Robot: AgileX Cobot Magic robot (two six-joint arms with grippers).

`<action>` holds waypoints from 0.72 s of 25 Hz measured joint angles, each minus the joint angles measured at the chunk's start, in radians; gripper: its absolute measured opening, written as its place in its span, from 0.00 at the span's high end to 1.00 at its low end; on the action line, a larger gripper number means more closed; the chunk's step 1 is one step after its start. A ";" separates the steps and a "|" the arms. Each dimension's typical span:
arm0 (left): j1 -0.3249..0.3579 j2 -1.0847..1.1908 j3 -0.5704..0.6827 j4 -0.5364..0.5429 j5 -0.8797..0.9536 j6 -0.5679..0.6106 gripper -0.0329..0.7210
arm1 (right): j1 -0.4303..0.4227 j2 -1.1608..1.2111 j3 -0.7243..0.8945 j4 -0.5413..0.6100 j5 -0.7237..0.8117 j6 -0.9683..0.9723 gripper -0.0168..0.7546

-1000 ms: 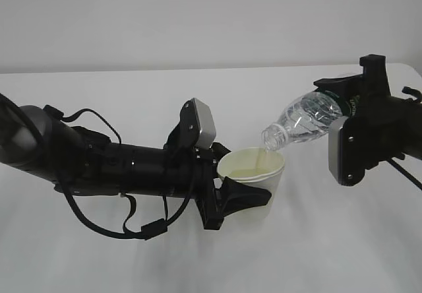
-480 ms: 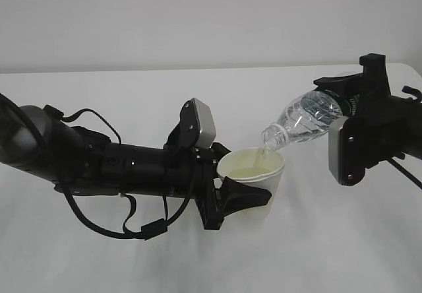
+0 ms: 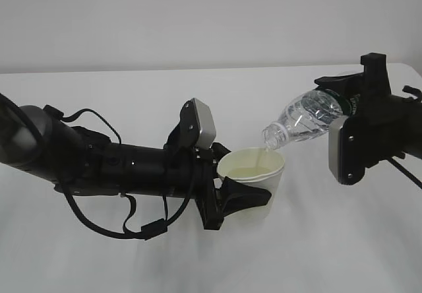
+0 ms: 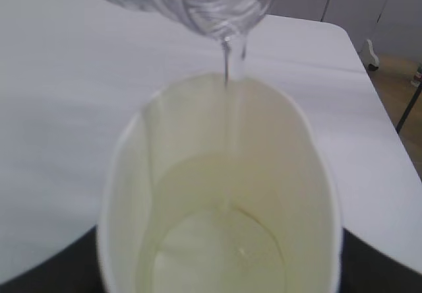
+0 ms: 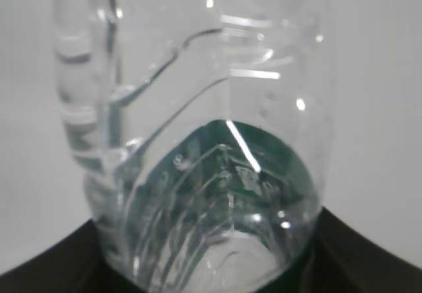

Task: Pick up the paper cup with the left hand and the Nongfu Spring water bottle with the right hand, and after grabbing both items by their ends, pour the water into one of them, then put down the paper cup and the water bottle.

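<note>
Left hand (image 3: 241, 197), nearest, reaching in from the bench's left edge: black fingers clamped around the lower wall of the paper cup (image 3: 252, 174). Cup upright, roughly mid-bench, toward the front edge. Whether its base touches the bench (image 3: 198, 82) or hangs just clear, hard to say from this angle.

Left wrist view: cup interior pale cream, a shallow pool of water (image 4: 217, 253) at the bottom. A thin stream drops from the bottle mouth just above the far rim.

Beyond and to the right: Nongfu Spring water bottle (image 3: 302, 120) tilted, neck down and leftward, mouth just over the cup's far rim. Clear ribbed wall, dark green label band at the gripped end.

Right hand (image 3: 356, 101), toward the bench's right edge, closed on the bottle's base end. Right wrist view shows the bottle filling the frame, green label seen through the wall.
</note>
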 joint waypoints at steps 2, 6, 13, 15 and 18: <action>0.000 0.000 0.000 0.000 0.000 0.000 0.41 | 0.000 0.000 0.000 0.000 0.000 0.000 0.40; 0.000 0.000 0.000 0.000 0.000 0.000 0.41 | 0.000 0.000 0.000 0.001 -0.002 -0.001 0.40; 0.000 0.000 0.000 0.000 0.000 0.000 0.41 | 0.000 0.000 0.000 0.001 -0.002 -0.001 0.40; 0.000 0.000 0.000 0.000 0.000 0.000 0.41 | 0.000 0.000 0.000 0.001 -0.002 -0.001 0.40; 0.000 0.000 0.000 0.000 0.000 0.000 0.41 | 0.000 0.000 0.000 0.001 -0.002 -0.001 0.40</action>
